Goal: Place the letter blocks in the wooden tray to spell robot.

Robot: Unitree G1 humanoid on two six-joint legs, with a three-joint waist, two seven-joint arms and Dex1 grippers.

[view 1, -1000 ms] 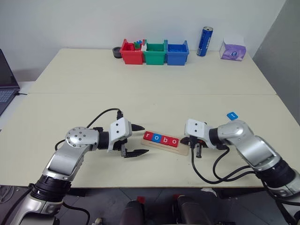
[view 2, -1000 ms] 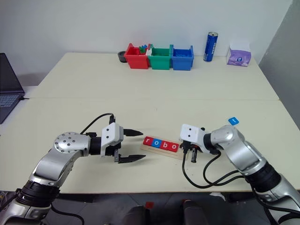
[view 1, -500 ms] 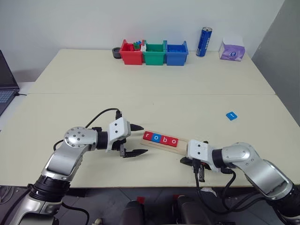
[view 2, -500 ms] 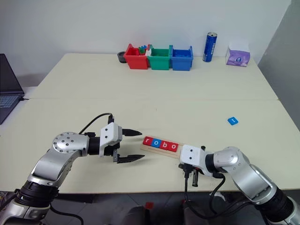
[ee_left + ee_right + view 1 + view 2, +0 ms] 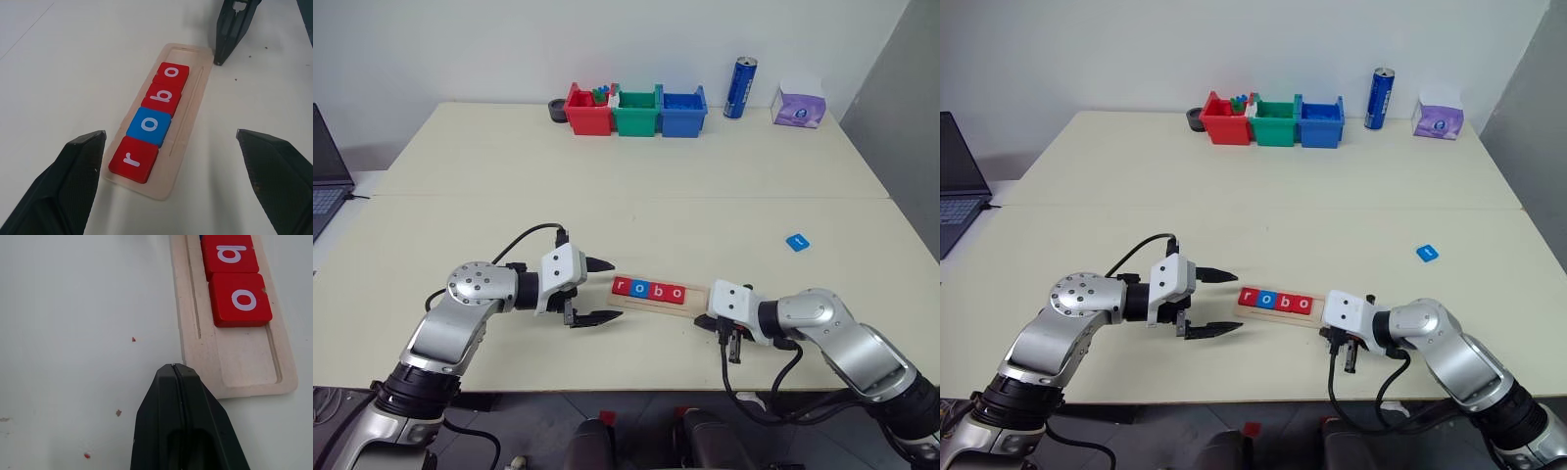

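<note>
Long pale wooden tray point(image 5: 188, 105): red and blue square tiles point(image 5: 149, 125) "robo"; end slot bare. Small blue tile point(image 5: 796, 241) apart, letter illegible. Left hand point(image 5: 597, 292) open; right hand point(image 5: 732, 350) closed, empty.

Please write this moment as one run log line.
wooden tray: r, o, b, o placed, last slot free | blue tile: loose on table | left gripper: open | right gripper: shut, empty, at tray end

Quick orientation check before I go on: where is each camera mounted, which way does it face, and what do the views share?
Left and right eye views: on the head, looking forward and down over the table; both arms show, left gripper open, right gripper shut.
Left wrist view: on the left wrist, looking along its spread fingers at the wooden tray holding the letter blocks, r, o, b, o.
Right wrist view: on the right wrist, over its shut fingers, facing the tray's vacant end.
Shared: every view shows the tray and blocks.
</note>
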